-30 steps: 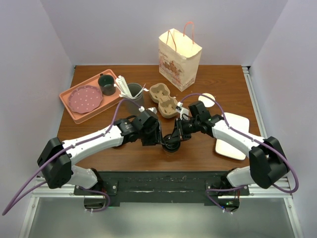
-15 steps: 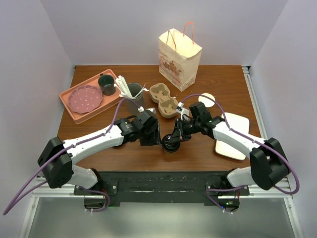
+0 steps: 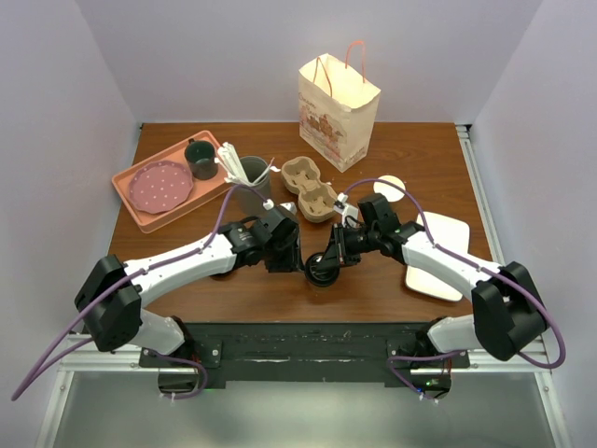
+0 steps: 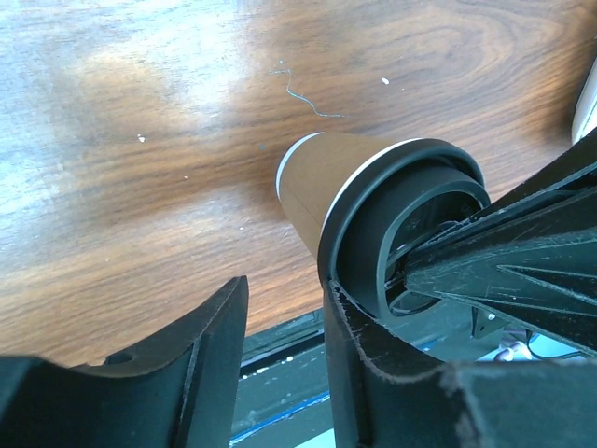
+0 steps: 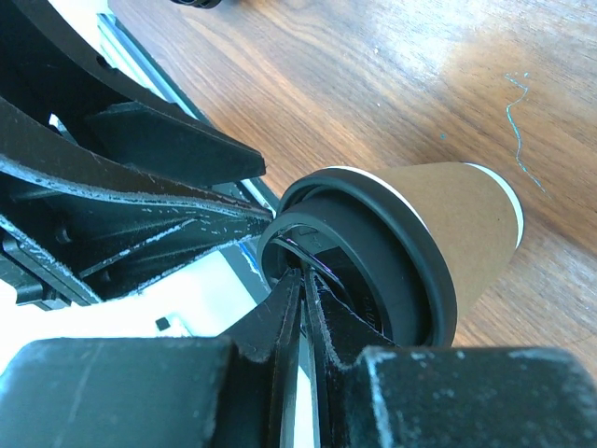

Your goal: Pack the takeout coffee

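The takeout coffee [image 3: 323, 270], a brown paper cup with a black lid, stands near the table's front middle. In the left wrist view its tan side [image 4: 322, 182] and lid [image 4: 373, 229] fill the right half. My right gripper [image 5: 304, 285] is shut, its fingertips reaching into the lid's recess from the right [image 3: 332, 258]. My left gripper [image 4: 284, 322] is open just left of the cup [image 3: 300, 261]. Its right finger [image 4: 359, 359] lies against the lid's edge, and nothing sits between its fingers. The cardboard cup carrier [image 3: 311, 189] lies behind the cup with its holes vacant.
A paper bag [image 3: 338, 98] stands at the back. An orange tray [image 3: 133, 210] at the left holds a pink plate [image 3: 160, 184] and dark mug [image 3: 201, 159]. A grey tumbler [image 3: 250, 177] with white utensils stands beside it. A white tray [image 3: 440, 259] and a white disc [image 3: 392, 186] lie right.
My left gripper's jaws have narrowed somewhat and it has edged closer to the cup. The right gripper and the cup have hardly moved.
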`<state>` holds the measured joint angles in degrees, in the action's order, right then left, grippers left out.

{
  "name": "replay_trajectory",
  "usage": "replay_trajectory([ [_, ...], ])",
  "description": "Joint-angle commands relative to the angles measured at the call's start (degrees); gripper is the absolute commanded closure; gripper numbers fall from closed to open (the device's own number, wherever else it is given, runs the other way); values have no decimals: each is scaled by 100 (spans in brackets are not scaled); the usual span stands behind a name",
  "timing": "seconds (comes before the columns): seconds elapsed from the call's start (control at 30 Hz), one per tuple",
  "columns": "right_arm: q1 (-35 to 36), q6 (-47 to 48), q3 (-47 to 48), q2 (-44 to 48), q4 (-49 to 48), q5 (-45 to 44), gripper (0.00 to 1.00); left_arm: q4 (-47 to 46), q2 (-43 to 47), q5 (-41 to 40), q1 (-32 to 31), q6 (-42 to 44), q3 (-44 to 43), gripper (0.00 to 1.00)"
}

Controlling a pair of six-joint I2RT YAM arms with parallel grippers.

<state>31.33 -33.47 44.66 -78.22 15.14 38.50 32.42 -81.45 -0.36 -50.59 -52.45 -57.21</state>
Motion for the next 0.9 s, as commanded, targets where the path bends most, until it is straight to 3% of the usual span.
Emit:
replay_trajectory([
  [0.0, 13, 157, -336, -159, 446, -765, 89, -105, -2, -43, 75, 217, -115, 58],
  [0.23, 22, 157, -380, -203, 402, -765, 89, -316, -178, 185, 146, 217, -18, 59],
  [0.57, 22, 192, -318, -300, 446, -765, 89, 10, 138, 124, 163, 200, -545, 58],
  [0.87, 13, 192, -292, -308, 455, -765, 89, -316, -55, 379, 163, 147, -142, 62],
])
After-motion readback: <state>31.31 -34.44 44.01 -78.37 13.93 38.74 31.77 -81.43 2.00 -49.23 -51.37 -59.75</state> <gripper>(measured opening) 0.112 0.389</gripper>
